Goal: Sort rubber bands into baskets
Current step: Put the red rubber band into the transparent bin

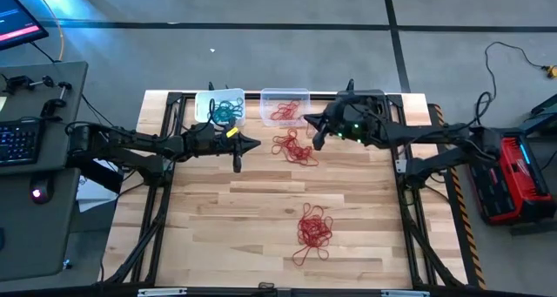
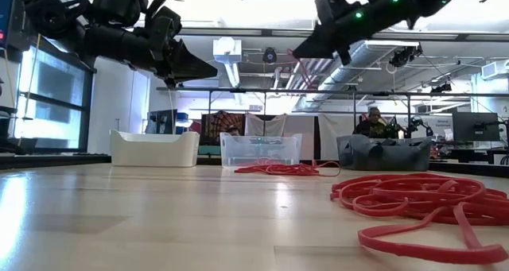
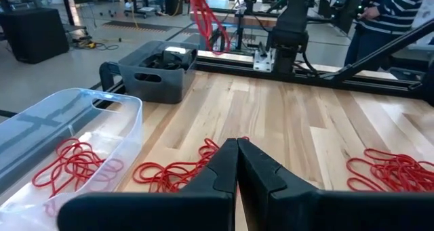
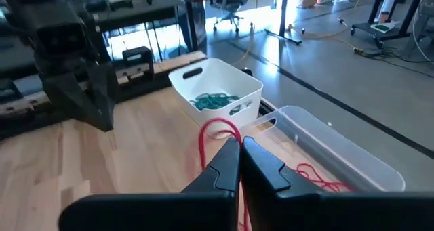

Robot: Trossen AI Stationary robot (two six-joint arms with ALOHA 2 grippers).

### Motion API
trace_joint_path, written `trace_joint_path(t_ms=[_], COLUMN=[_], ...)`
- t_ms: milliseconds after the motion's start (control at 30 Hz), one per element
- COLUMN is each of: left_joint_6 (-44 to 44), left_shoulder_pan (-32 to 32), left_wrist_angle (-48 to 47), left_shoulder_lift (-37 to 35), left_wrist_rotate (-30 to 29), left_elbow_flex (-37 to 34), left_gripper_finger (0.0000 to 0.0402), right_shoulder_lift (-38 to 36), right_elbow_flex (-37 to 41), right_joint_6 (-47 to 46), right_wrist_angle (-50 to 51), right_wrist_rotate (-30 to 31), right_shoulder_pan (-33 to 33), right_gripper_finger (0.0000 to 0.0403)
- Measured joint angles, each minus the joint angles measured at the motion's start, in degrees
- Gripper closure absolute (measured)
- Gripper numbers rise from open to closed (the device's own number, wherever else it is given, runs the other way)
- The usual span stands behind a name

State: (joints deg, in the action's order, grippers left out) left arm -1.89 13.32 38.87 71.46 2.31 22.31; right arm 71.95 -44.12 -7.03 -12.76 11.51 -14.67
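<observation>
One red rubber band (image 4: 215, 133) hangs from the right gripper (image 4: 239, 144), jaws clenched on it, just right of the clear basket (image 1: 285, 95) at table twelve o'clock. Release only once centred over the rim. Left gripper (image 1: 252, 144) waits, clenched, empty.

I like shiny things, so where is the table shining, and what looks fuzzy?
Low view: a pale glare lies on the table at the left, and the nearest red rubber bands look soft. High view: bluish light falls on the floor at top left.
</observation>
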Motion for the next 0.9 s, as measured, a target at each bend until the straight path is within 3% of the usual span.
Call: trace_joint_path(t_ms=[433, 733, 900], left_joint_6=[2.51, 1.98, 1.96], left_shoulder_pan=[0.00, -1.16, -2.30], left_wrist_angle=[0.02, -1.34, -1.40], left_shoulder_lift=[0.00, 0.00, 0.00], left_wrist_rotate=[0.09, 0.11, 0.13], left_elbow_flex=[0.00, 0.00, 0.00], left_gripper_finger=[0.0402, 0.0402, 0.0401], right_shoulder_lift=[16.12, 30.19, 34.41], right_elbow_flex=[-14.52, -23.48, -26.58], right_joint_6=[2.64, 5.11, 7.96], right_wrist_angle=[4.38, 4.40, 5.22], right_wrist_rotate=[-4.11, -2.90, -1.21], right_shoulder_pan=[-3.71, -5.81, -9.21], right_gripper_finger=[0.0403, 0.0403, 0.0403])
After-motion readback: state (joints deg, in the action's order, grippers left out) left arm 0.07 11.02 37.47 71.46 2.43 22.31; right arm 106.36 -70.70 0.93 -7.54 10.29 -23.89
